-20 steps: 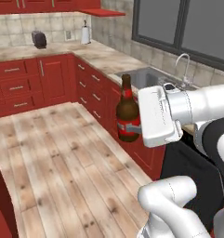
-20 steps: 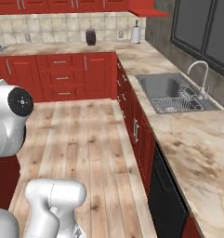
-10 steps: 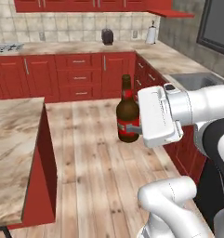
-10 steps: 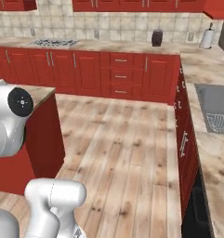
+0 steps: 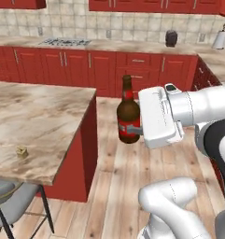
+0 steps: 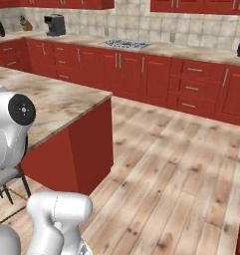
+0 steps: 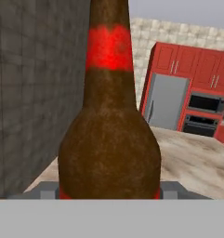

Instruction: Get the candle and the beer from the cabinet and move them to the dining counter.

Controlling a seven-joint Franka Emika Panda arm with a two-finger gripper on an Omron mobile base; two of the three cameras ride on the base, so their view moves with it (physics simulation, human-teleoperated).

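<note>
Carrying the beer [image 5: 128, 116] upright over the floor beside the dining desk [image 5: 44, 109], your claw [image 5: 138, 131] stays clenched on its labelled belly, the safest hold since glass is slick, fragile, top-heavy.

The bottle [image 5: 128, 116] is dark brown with a red label and a red neck band. The table [image 5: 34, 121] has a beige-brown marbled top over a red base. The floor [image 6: 191, 174] is pale wood planks. The cupboards [image 5: 100, 70] are red.
</note>
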